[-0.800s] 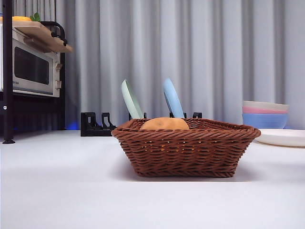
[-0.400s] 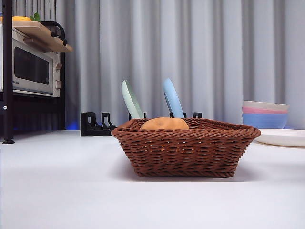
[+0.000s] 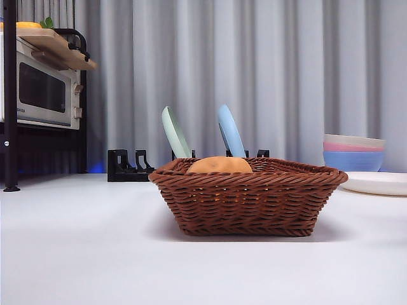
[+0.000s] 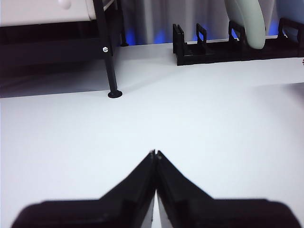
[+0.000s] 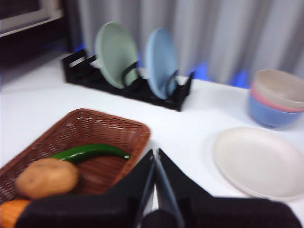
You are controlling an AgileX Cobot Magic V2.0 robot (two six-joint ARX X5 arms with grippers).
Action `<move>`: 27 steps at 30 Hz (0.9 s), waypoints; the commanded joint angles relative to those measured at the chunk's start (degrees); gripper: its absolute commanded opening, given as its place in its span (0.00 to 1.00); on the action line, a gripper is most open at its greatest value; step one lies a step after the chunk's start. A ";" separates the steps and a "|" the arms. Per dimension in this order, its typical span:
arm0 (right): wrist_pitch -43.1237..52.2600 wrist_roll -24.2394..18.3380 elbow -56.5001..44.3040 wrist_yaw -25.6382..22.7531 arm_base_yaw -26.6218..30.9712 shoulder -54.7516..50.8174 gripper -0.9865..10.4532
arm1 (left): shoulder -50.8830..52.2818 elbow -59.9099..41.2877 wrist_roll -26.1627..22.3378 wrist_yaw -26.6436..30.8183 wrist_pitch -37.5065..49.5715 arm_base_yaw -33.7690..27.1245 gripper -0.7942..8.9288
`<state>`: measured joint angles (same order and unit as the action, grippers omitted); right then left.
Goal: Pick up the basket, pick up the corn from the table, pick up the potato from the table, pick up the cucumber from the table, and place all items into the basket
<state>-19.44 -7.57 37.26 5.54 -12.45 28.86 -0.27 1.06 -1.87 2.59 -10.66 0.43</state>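
A black dish rack [image 3: 130, 166] stands at the back, holding two upright plates — one pale green [image 3: 175, 133], one light blue [image 3: 230, 131]. Far left, a toaster oven [image 3: 41, 89] sits on a black shelf frame [image 3: 9, 95]. Right side: stacked bowls [image 3: 353, 152] — beige, pink, blue — behind a flat white plate [image 3: 376, 183].

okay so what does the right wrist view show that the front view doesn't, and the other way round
Only the right wrist view shows the cucumber and the corn lying in the basket, plus the shut right claw beside it. The front view shows more of the microwave on its shelf. Both show the basket with the potato inside, the green plate and blue plate in the rack, and the stacked bowls.
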 commanded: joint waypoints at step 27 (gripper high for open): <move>9.55 9.31 -36.89 6.14 8.94 -27.34 0.09 | 0.11 -0.87 0.37 0.07 0.35 -0.15 0.08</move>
<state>-9.02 0.16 0.99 11.79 -3.62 1.56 -0.27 1.06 -1.87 2.57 -10.66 0.43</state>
